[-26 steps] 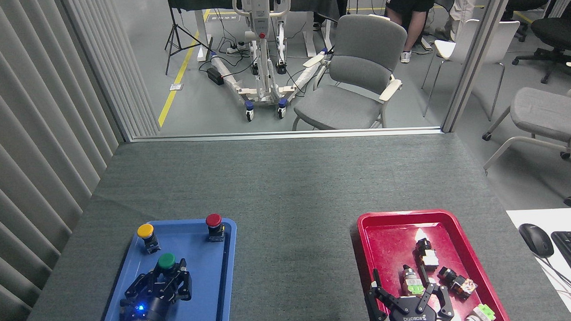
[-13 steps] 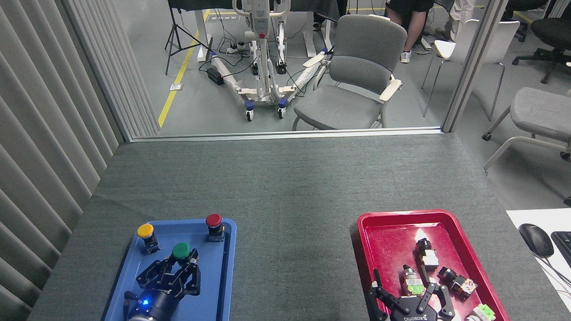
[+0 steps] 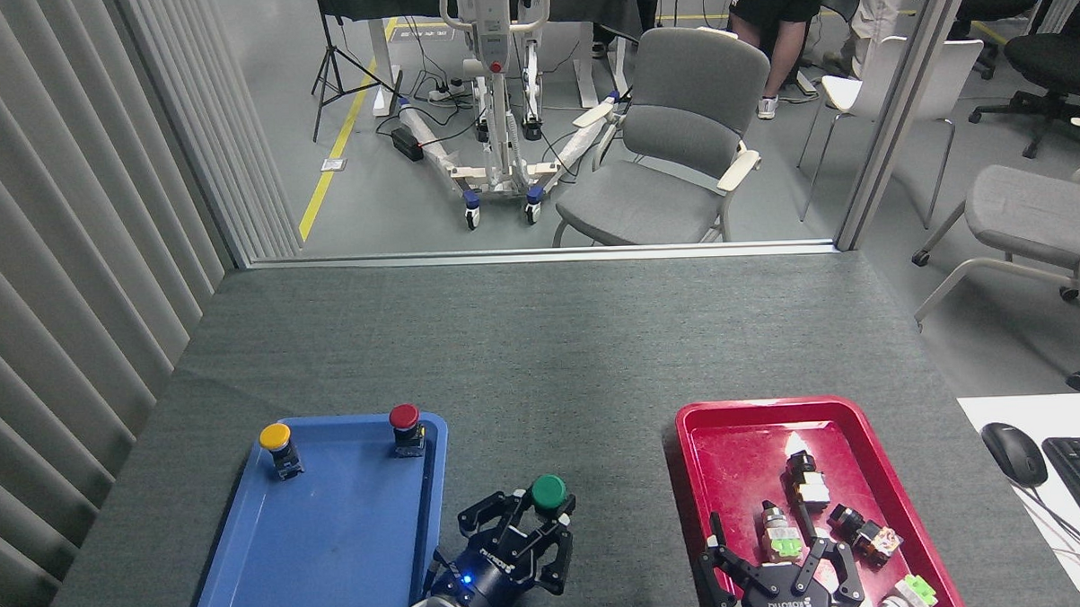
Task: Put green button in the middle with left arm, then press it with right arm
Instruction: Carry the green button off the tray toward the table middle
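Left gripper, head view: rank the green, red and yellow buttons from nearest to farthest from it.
From the left gripper:
1. Green button, held in its fingers, over the grey table between the trays.
2. Red button, back-right corner of the blue tray.
3. Yellow button, back-left corner of that tray.

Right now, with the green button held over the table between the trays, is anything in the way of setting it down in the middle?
Nothing visible is. The left gripper holds the green button over bare grey table, between the blue tray and the red tray. The felt under and beyond it is bare.
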### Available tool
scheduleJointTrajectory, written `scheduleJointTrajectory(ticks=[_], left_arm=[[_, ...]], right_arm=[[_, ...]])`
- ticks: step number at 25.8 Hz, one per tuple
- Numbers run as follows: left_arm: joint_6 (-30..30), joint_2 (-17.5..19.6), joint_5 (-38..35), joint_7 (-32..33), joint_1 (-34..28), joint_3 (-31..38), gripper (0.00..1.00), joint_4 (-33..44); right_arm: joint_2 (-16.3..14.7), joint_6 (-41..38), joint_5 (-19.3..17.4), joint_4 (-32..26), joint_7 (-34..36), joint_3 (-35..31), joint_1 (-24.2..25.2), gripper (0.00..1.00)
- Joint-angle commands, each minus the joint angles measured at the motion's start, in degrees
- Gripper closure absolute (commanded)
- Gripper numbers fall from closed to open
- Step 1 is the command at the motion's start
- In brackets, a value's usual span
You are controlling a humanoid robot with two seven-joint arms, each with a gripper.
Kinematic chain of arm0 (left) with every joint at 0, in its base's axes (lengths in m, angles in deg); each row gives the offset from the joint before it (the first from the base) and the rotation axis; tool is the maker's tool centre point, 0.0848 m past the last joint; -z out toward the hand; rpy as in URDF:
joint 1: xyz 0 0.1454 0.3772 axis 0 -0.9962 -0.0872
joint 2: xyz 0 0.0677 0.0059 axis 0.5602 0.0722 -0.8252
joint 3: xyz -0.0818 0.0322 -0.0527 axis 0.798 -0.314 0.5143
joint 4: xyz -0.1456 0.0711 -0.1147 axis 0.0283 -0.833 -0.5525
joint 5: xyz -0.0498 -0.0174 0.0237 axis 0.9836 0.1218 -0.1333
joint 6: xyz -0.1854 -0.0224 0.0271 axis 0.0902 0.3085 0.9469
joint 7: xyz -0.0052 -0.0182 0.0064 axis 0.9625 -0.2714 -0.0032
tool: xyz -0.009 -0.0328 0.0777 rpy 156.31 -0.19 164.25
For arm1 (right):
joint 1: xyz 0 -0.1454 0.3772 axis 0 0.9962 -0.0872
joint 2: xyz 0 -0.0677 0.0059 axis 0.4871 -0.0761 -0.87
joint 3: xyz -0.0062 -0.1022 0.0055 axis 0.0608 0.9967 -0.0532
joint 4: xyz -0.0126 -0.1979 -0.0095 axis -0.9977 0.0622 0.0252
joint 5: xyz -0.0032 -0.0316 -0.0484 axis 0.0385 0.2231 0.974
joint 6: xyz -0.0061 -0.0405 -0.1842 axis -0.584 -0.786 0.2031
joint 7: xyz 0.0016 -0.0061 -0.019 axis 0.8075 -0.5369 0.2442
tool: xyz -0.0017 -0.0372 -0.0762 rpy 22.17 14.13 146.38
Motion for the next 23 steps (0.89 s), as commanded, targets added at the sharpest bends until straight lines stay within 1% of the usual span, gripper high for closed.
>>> scheduleJointTrajectory(ticks=[1, 4, 7, 10, 11, 13, 14, 15, 19, 21, 22, 23], left_arm=[[0.18, -1.58, -0.97, -0.30, 0.15, -0.92, 1.00, -3.06], [0.27, -1.67, -0.97, 0.13, 0.32, -1.01, 1.00, -3.77], [-0.17, -2.29, -0.88, 0.40, 0.76, -1.10, 1.00, -6.67], [0.53, -2.64, -1.06, -0.13, 1.11, -1.10, 1.00, -7.28], [1.58, -2.73, -0.97, -0.22, 1.11, -1.10, 0.82, -7.37], [4.40, -3.17, -0.88, -0.48, 1.11, -1.19, 0.14, -7.37], [4.66, -3.34, -0.88, -0.92, 0.94, -1.54, 0.07, -6.93], [4.48, -3.34, -0.88, -1.62, 0.85, -1.98, 0.00, -6.75], [4.84, -3.43, -0.80, -2.41, 0.41, -2.24, 0.00, -6.49], [4.92, -3.26, -0.71, -2.41, -0.12, -2.24, 0.00, -5.61], [4.92, -3.17, -0.71, -2.41, -1.17, -2.24, 0.00, -4.91], [4.92, -2.99, -0.71, -2.33, -2.23, -2.06, 0.00, -3.50]], right_arm=[[-0.03, 0.00, 0.00, 0.00, 0.05, 0.01, 0.02, 0.00], [0.32, 0.00, 0.00, 0.00, 0.14, 0.01, 0.02, 0.01], [0.67, 0.00, 0.00, 0.00, 0.14, 0.09, -0.06, 0.04], [1.02, -0.17, 0.00, 0.00, 0.14, 0.27, -0.06, 0.08], [1.20, -0.26, 0.09, 0.00, 0.14, 0.27, -0.06, 0.09], [1.46, -0.43, 0.09, 0.00, 0.23, 0.36, -0.06, 0.17], [1.73, -0.52, 0.09, 0.00, 0.23, 0.36, -0.06, 0.22], [1.90, -0.61, 0.18, 0.00, 0.23, 0.45, -0.06, 0.25], [2.25, -0.70, 0.88, 0.00, 0.23, 1.33, -0.15, 0.34], [2.69, -0.70, 1.32, 0.00, 0.23, 1.33, -0.24, 0.36], [2.78, -0.79, 1.32, 0.00, 0.14, 1.41, -0.15, 0.44], [2.78, -1.14, 1.32, 0.00, -0.04, 1.50, -0.24, 0.60]])
